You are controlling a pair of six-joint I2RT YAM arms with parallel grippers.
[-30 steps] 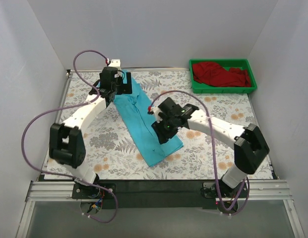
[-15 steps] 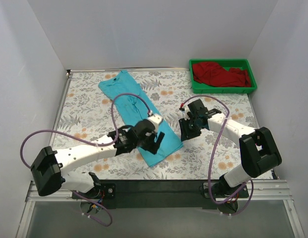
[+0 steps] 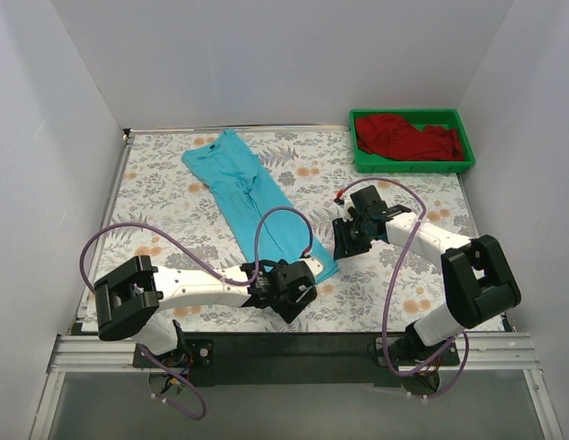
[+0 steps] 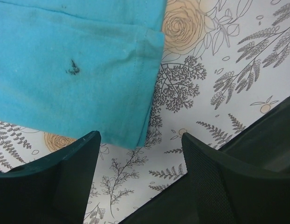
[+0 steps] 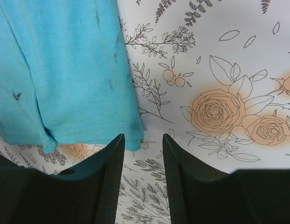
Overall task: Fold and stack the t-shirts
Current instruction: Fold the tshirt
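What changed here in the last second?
The left gripper swung from the far collar end of the turquoise cloth t-shirt to its near hem. The right gripper drew rightward off that hem. Both hold nothing. That shirt, the dark red t-shirt and the green plastic tray stayed put.

Left black two-finger gripper [image 3: 289, 291] sits low, arm stretched flat, jaws wide, empty. Right black two-finger gripper [image 3: 346, 240] points down, jaws narrowly apart.

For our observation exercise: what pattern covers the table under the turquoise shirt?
Grey leaf sprigs and peach roses on the white tablecloth; clearest in right wrist view.
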